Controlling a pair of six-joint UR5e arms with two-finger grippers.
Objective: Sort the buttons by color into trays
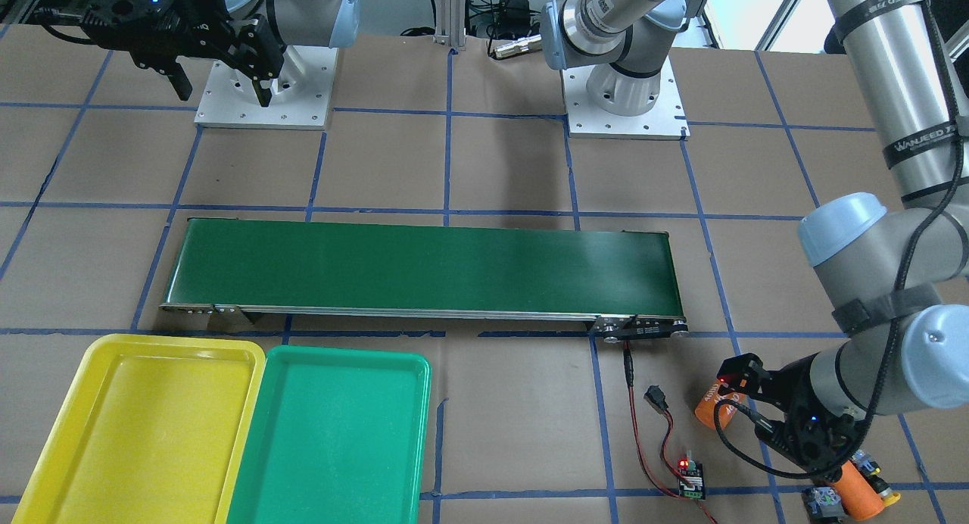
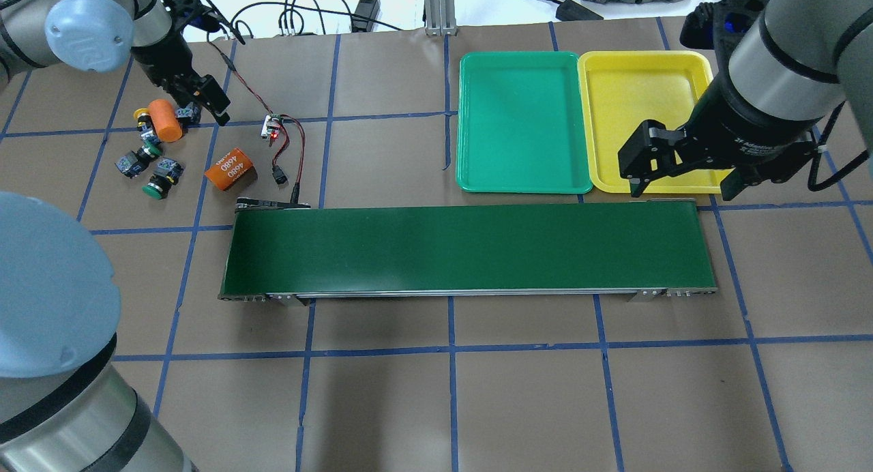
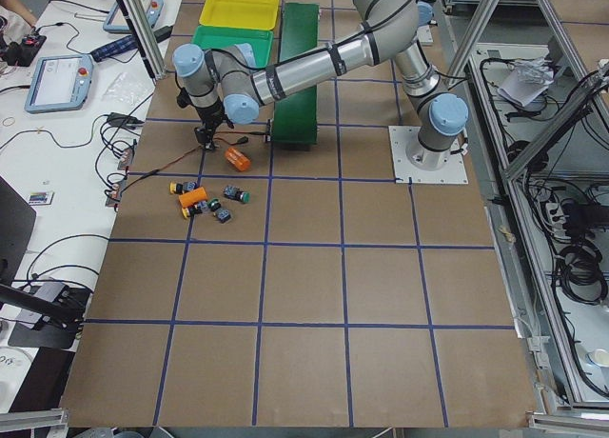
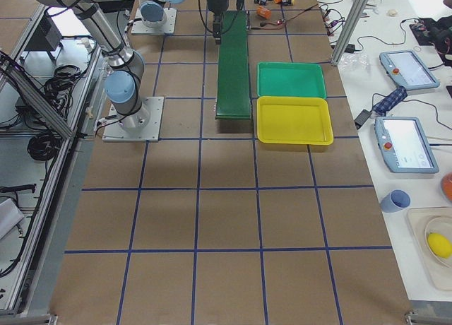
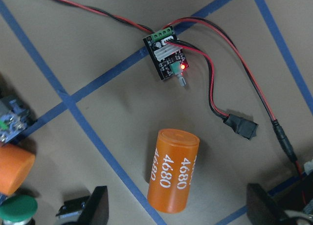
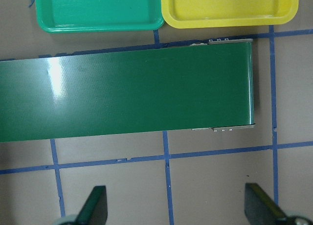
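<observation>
The buttons (image 2: 158, 180) are found lying on the bench (image 2: 477, 390) beyond the belt's (image 2: 464, 247) left end, mixed with two orange cylinders (image 2: 230, 170) (one marked 4680). The left claw (image 5: 178, 205) is held spread wide just above this cluster, with nothing gripped. The right claw (image 2: 682, 182) is likewise spread wide and holds nothing, raised high near the belt's other end. The green tray (image 2: 518, 117) and yellow tray (image 2: 614, 83) are set edge to edge there.
</observation>
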